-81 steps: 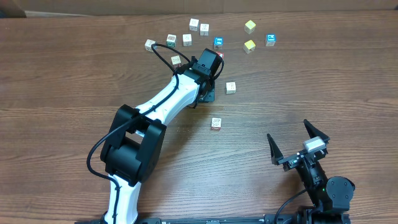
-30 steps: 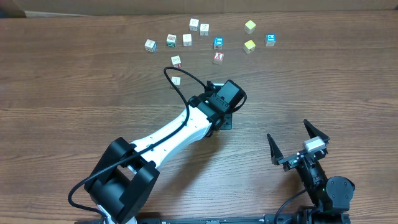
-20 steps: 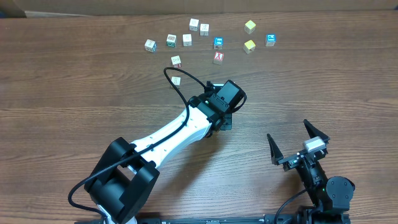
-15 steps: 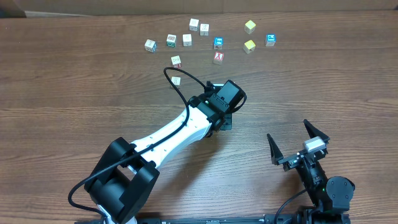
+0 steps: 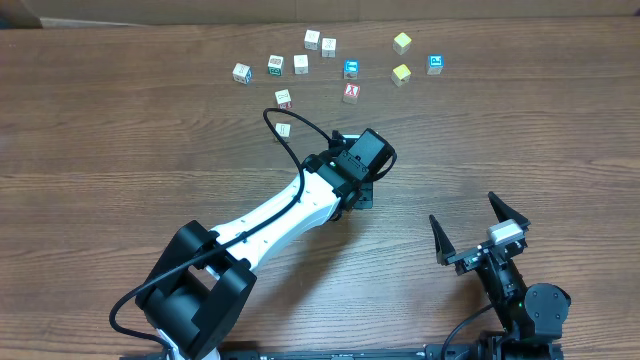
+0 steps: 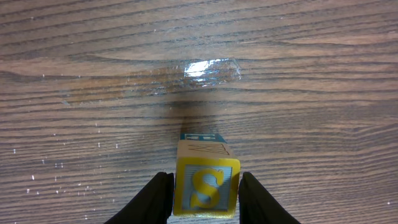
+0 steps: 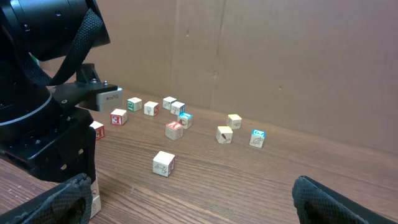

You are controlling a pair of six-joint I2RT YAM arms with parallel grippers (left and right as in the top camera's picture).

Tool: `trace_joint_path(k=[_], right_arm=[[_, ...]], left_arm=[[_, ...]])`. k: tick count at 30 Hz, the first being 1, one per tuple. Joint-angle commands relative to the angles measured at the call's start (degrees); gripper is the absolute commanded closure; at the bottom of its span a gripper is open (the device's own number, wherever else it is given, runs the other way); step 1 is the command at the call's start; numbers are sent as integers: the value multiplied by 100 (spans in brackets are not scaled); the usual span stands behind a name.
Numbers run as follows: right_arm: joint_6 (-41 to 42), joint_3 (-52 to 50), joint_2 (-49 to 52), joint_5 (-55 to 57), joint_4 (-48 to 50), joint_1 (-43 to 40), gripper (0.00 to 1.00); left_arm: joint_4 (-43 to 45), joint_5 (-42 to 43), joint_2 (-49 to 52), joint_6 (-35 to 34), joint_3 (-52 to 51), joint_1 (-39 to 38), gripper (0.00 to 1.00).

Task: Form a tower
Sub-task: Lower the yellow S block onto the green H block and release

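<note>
In the left wrist view my left gripper (image 6: 205,177) is shut on a cube with a yellow S face (image 6: 206,186), both black fingers (image 6: 160,193) against its sides. Just under that cube a teal edge of another cube (image 6: 202,135) shows. The tower is mostly hidden. Only pale cube faces (image 7: 95,198) show beneath the left gripper in the right wrist view. From overhead the left gripper (image 5: 357,176) covers it near mid-table. My right gripper (image 5: 465,212) is open and holds nothing near the front right edge.
Several loose cubes lie along the back of the table, among them a red one (image 5: 351,93), a blue one (image 5: 351,69) and yellow ones (image 5: 401,74). One pale cube (image 7: 163,163) sits alone just behind the left gripper. Another (image 5: 284,129) lies left of the arm's cable.
Since the earliest frame the left arm has swung from the back cluster to mid-table and now covers the cube that lay there. Over the last second nothing has visibly moved.
</note>
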Motion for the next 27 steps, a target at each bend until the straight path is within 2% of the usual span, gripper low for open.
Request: trace_joint_path(k=[1, 5, 6, 10, 14, 27], right_arm=[[33, -59, -57, 20, 7, 17, 0], [33, -59, -57, 20, 7, 17, 0], [33, -59, -57, 20, 7, 17, 0], [33, -59, -57, 20, 7, 17, 0], [33, -59, -57, 20, 7, 17, 0], [33, -59, -57, 20, 7, 17, 0]], left_arm=[[2, -55, 81, -118, -57, -39, 69], [2, -55, 81, -118, -57, -39, 64], [2, -55, 81, -118, -57, -39, 57], [2, -57, 81, -118, -57, -39, 40], [-17, -57, 92, -122, -68, -42, 32], [251, -39, 319, -146, -205, -44, 34]])
